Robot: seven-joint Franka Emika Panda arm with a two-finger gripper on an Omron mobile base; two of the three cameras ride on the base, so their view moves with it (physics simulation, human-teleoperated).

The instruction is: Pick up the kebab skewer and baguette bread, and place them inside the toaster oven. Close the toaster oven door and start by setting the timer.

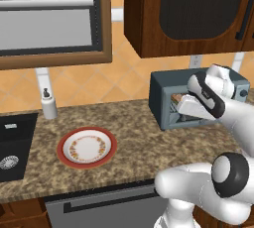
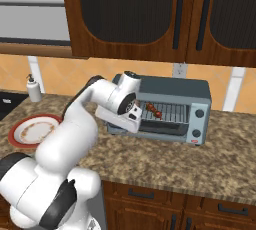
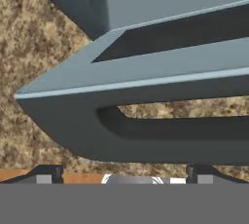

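Speckled bench (image 2: 150, 159) bare before toaster oven (image 2: 200, 94); its lowered toaster oven door (image 3: 146, 101) lies just beyond the gripper (image 3: 124, 172), jaws apart, empty.

— What's on the worktop (image 1: 124, 123) from where you stand?

— A red-rimmed plate (image 1: 87, 147) with a patterned white middle, near the front edge, left of centre. A white soap dispenser (image 1: 48, 104) stands at the back edge, by the black sink (image 1: 14, 145) at the left end.

— And the toaster oven (image 1: 168, 98)?

— At the back, toward the right end, blue-grey. Something golden-brown shows inside it. The white arm (image 1: 218, 103) reaches across its front, hiding most of the opening.

— The claw?

— At the front of the toaster oven, by the lowered door.
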